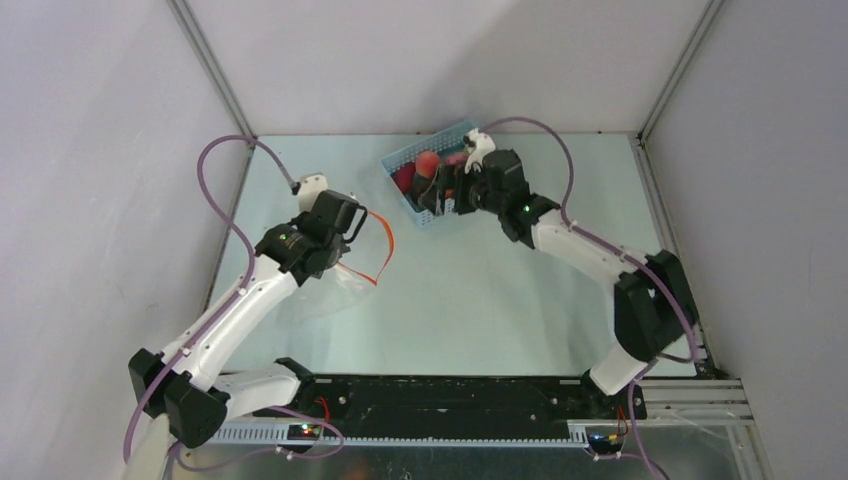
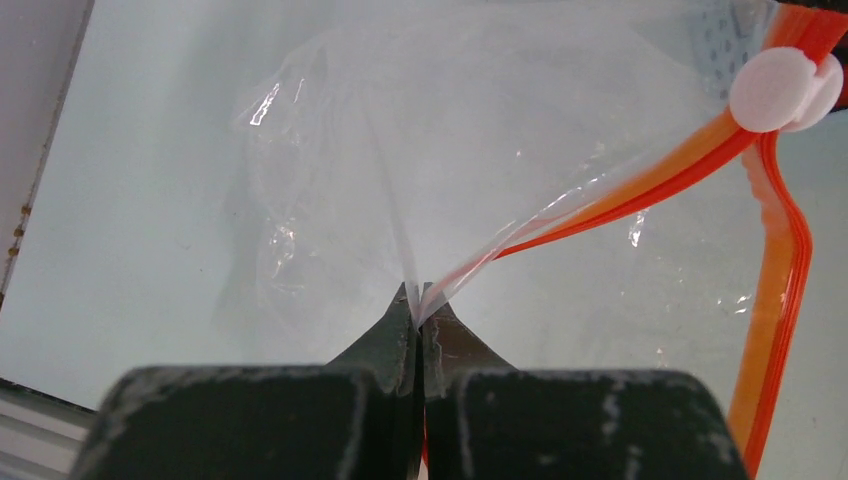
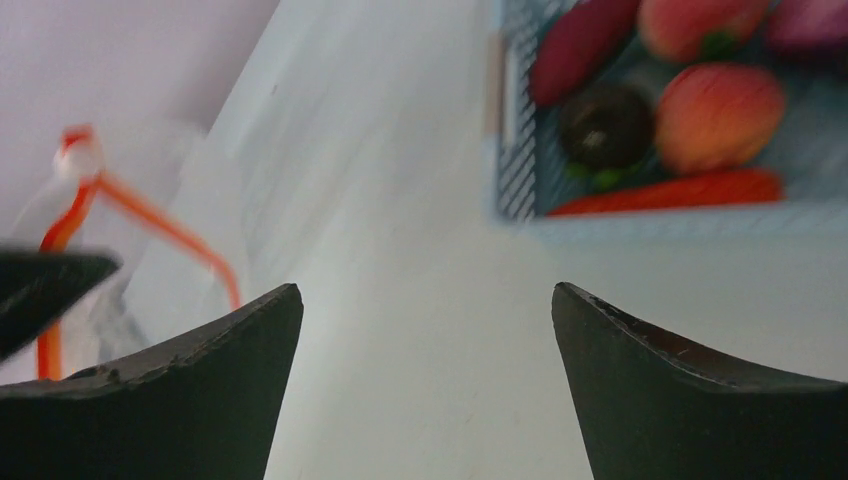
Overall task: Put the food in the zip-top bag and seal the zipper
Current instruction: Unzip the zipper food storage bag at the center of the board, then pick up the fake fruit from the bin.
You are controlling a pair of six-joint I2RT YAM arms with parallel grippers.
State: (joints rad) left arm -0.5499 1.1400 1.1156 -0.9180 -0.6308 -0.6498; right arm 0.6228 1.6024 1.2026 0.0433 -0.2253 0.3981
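– Left tool [image 2: 418, 300] first: jaws pressed tight together, pinching the clear edge of the zip-top bag [image 2: 400, 150] close to its mouth.

– And the bag itself? Anything in it?

– Nothing I can make out. It hangs from that pinch over the left side of the worktop [image 1: 480, 300], crinkled and see-through. The zipper [image 2: 640, 195] is parted, its two orange strips bowing apart, with the white slider [image 2: 780, 88] out at the far end.

– So the mouth is open and waiting. Moving right?

– The light-blue basket [image 1: 405, 160] sits at the back, well apart from the bag, and the food [image 3: 715, 115] is all in there: peach, red, purple and a dark piece.

– The right tool [image 3: 428, 290]?

– Jaws spread wide, holding nothing, poised just before the basket's near wall.

– Early days, I'd say. No piece bagged, every pick and drop to come, and the sealing after that.
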